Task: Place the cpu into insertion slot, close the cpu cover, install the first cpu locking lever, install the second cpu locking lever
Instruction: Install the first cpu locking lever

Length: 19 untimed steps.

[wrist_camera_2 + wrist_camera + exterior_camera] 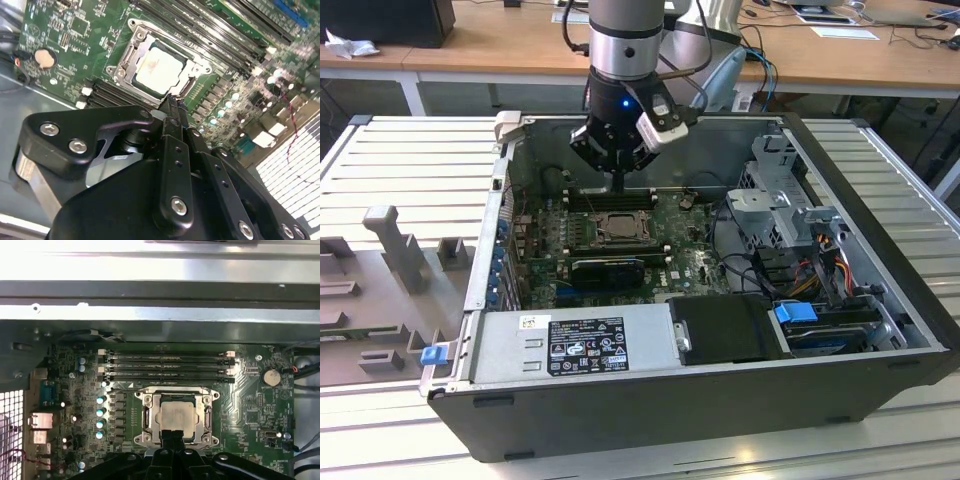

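Silvery cpu point(176, 416) sits seated in the insertion slot point(146, 416) with the cpu cover point(131, 54) closed over it, while the clenched, empty hand point(170, 107) hovers just above its edge.

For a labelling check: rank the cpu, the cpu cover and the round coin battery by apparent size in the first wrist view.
Largest to smallest:
1. cpu cover, framing the chip
2. cpu, partly hidden by the end effector
3. coin battery

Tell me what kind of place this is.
Probably a robotics lab or workshop: an opened computer case lies on a slatted metal workbench, wooden desks stand behind, and a robot arm reaches in.
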Each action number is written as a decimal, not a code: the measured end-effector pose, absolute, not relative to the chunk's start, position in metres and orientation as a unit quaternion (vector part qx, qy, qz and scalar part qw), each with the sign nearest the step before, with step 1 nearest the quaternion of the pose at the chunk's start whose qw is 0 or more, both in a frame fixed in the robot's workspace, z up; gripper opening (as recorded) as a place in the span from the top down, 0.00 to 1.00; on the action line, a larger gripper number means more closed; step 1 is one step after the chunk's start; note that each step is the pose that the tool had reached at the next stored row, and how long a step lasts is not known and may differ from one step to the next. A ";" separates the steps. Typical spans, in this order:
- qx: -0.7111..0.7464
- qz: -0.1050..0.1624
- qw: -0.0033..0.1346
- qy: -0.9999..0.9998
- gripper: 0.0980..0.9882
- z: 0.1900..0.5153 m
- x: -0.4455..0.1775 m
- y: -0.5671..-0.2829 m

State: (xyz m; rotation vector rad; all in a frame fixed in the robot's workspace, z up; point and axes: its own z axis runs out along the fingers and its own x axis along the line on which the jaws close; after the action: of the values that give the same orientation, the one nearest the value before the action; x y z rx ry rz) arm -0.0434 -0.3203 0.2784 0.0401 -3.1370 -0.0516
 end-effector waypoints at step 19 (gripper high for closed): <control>0.016 -0.023 0.000 -1.000 0.99 0.264 -0.103 -0.318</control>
State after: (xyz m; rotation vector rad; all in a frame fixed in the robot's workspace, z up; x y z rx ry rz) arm -0.1025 -0.3180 0.2643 0.0490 -3.1414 -0.0722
